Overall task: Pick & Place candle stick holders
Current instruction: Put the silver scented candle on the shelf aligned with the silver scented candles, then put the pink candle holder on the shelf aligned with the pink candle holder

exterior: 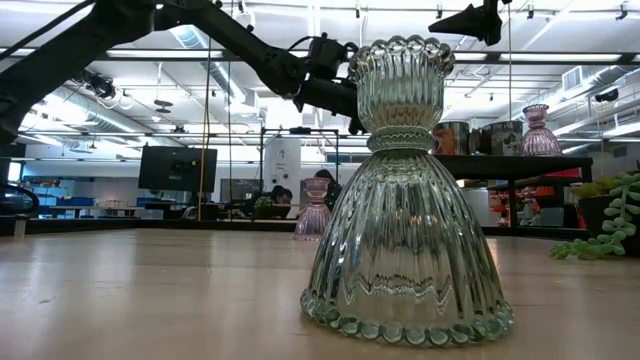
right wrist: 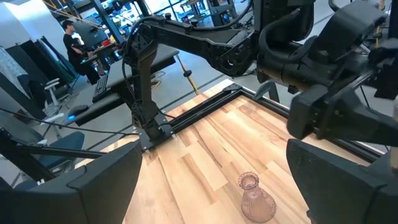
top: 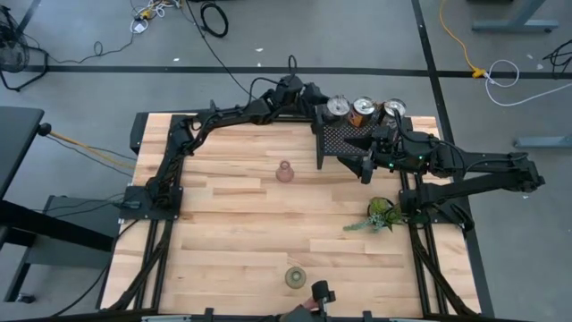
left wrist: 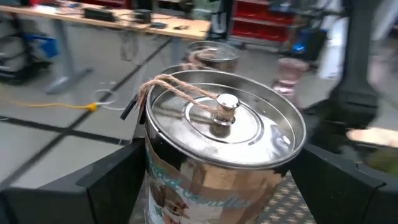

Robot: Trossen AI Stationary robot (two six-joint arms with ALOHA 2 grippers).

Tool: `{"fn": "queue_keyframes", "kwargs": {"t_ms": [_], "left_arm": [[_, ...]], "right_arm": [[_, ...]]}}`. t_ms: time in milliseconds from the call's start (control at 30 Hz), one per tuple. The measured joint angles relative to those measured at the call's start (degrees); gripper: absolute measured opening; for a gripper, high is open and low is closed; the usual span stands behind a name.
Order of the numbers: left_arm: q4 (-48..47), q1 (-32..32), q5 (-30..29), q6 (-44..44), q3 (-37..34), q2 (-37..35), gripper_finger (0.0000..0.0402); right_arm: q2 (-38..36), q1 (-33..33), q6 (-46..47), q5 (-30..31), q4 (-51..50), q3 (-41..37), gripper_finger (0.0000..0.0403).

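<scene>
Three shiny silver holders (top: pixel 364 109) stand in a row on the black mesh rack (top: pixel 340 139) at the far edge. My left gripper (top: pixel 327 111) is at the leftmost one (left wrist: pixel 224 124), which has a lid knob and twine. My right gripper (top: pixel 366 168) hovers open and empty in front of the rack, above the table. A pink glass holder (top: pixel 284 172) stands on its base mid-table and shows in the right wrist view (right wrist: pixel 256 198). Another pink one (exterior: pixel 537 130) stands on the rack. The olive-green holder (top: pixel 295 277) stands near the front edge, close to the low camera (exterior: pixel 405 200). My left gripper has the leftmost silver holder between its two fingers (left wrist: pixel 118 180), which lie against the opposite side walls (left wrist: pixel 155 180) below the rim. The fingers come level from the table's left. The holder stands upright with its bottom on the mesh rack.
A leafy green sprig (top: pixel 382 215) lies at the table's right, near the right arm's base. A person's hand (top: pixel 313 300) holds something dark at the front edge. Bare wood lies between the pink holder and the green holder.
</scene>
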Motion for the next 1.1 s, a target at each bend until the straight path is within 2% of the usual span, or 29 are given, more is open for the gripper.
{"fn": "queue_keyframes", "kwargs": {"t_ms": [200,467,1100], "left_arm": [[-1.2,0.7,2.2,-4.8,-0.1,1.2,0.0387],[4.5,0.9,3.5,-3.5,0.0,1.0,0.0399],[7.2,2.9,4.1,-5.0,0.0,1.0,0.04]], "right_arm": [[0.0,0.0,0.0,0.0,0.0,0.0,0.0396],[0.0,0.0,0.0,0.0,0.0,0.0,0.0396],[0.0,0.0,0.0,0.0,0.0,0.0,0.0396]]}}
